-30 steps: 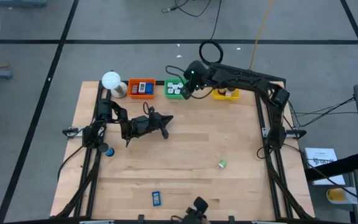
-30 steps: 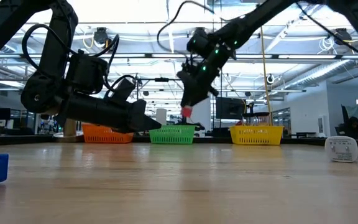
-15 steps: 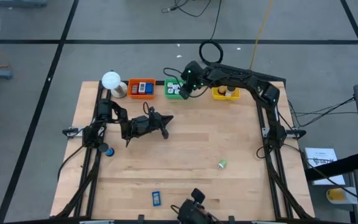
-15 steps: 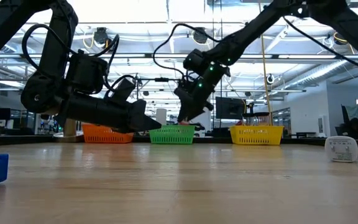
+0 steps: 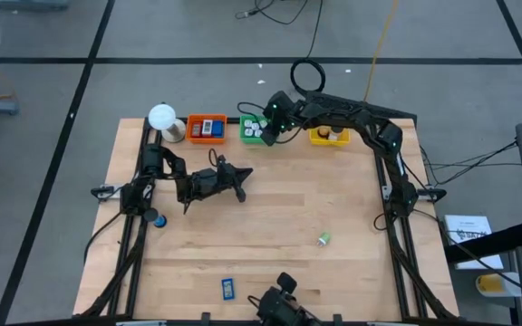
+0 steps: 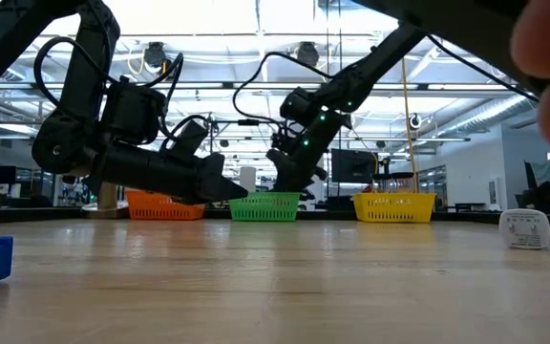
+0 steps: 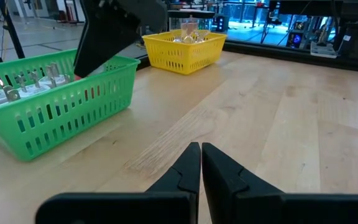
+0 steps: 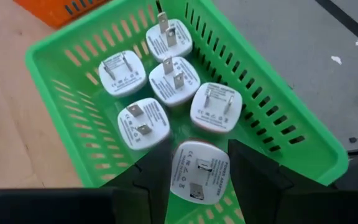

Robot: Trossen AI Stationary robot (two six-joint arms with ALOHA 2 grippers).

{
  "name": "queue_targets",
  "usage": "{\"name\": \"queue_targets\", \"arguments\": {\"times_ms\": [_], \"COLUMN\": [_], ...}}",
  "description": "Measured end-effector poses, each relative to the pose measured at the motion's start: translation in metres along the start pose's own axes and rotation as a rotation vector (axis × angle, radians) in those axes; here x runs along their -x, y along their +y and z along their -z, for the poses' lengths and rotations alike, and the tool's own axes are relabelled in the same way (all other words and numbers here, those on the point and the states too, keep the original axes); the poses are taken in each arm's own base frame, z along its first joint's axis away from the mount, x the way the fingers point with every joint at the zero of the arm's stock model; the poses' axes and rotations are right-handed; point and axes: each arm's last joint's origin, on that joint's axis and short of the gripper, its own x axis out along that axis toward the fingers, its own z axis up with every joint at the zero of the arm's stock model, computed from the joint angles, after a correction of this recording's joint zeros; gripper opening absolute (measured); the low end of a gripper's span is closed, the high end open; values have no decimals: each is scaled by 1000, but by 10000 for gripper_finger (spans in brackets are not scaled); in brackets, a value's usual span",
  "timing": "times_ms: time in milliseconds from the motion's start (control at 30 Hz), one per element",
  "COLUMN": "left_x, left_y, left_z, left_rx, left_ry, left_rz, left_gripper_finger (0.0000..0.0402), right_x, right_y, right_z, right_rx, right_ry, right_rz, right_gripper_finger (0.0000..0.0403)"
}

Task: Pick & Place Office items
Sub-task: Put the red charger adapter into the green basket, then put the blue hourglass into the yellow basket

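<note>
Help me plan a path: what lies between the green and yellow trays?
Bare table between green tray and yellow tray in the left wrist view; overhead, the right gripper overhangs it.

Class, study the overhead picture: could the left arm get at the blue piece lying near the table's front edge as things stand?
Probably yes. The left gripper hangs over mid-table, jaws shut and holding nothing, and only bare wood shows between it and the blue piece. The right gripper is away over the green tray.
</note>
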Motion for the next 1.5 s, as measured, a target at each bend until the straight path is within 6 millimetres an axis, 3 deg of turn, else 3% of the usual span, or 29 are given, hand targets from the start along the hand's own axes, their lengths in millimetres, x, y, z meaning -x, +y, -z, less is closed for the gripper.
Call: {"name": "queue_targets", "arguments": {"times_ms": [700, 833, 1000, 1133, 1267, 1500], "left_x": [0, 0, 0, 0, 0, -6], "left_y": [0, 0, 0, 0, -1, -5], "left_z": [0, 1, 2, 2, 2, 1], "left_rx": [-4, -7, -7, 2, 15, 15], "left_ry": [0, 13, 22, 21, 23, 33], "left_rz": [0, -1, -2, -2, 43, 60], "left_gripper_finger": [19, 19, 19, 19, 19, 19], "right_x": [3, 32, 77, 93, 99, 115], "right_y": [1, 4, 20, 42, 62, 83], "right_z": [-6, -23, -34, -16, 19, 86], "right_rx": [-15, 6, 67, 128, 166, 119], "right_ry": [-46, -131, -205, -236, -293, -413], "right_rz": [7, 5, -12, -55, -100, -183], "right_gripper_finger": [182, 173, 124, 65, 11, 16]}}
